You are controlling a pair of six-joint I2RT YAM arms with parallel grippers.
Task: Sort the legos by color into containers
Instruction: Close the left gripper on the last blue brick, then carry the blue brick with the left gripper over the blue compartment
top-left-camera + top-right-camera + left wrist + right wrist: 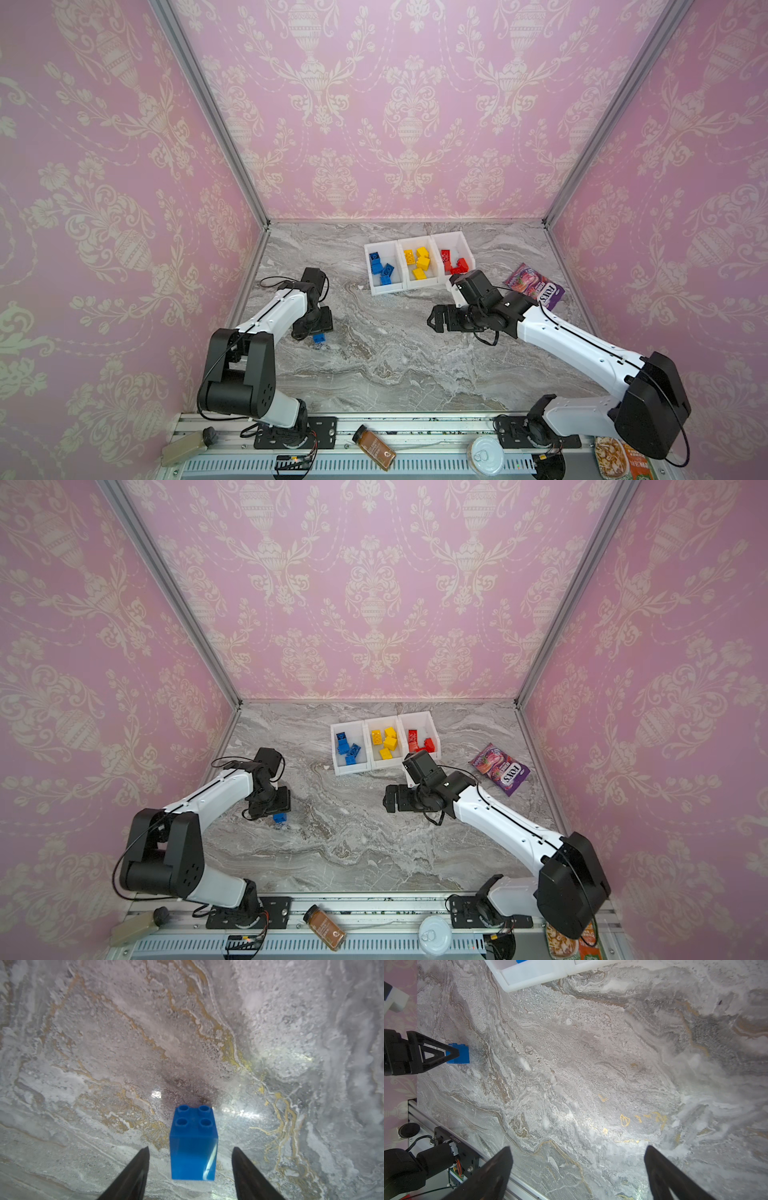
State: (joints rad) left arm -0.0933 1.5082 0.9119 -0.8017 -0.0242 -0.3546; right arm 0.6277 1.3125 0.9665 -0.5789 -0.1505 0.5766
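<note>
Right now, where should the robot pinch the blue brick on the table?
Pinch the blue brick on its two smooth, flat side walls, not the bumpy studded face. Come down from above with the left gripper. Its open jaws stand one on each side, square to those walls, with small gaps.

1. The table is finished as grey marble with gold veins, polished, as shown by bright reflections.
2. The blue lego is seen as smooth, glossy plastic.
3. The containers are made of smooth white plastic.
4. The fingers of the left gripper are seen as matt black plastic.
5. The candy bag is wrapped in shiny printed film.
6. The rail at the table's near edge is made of pale metal.
</note>
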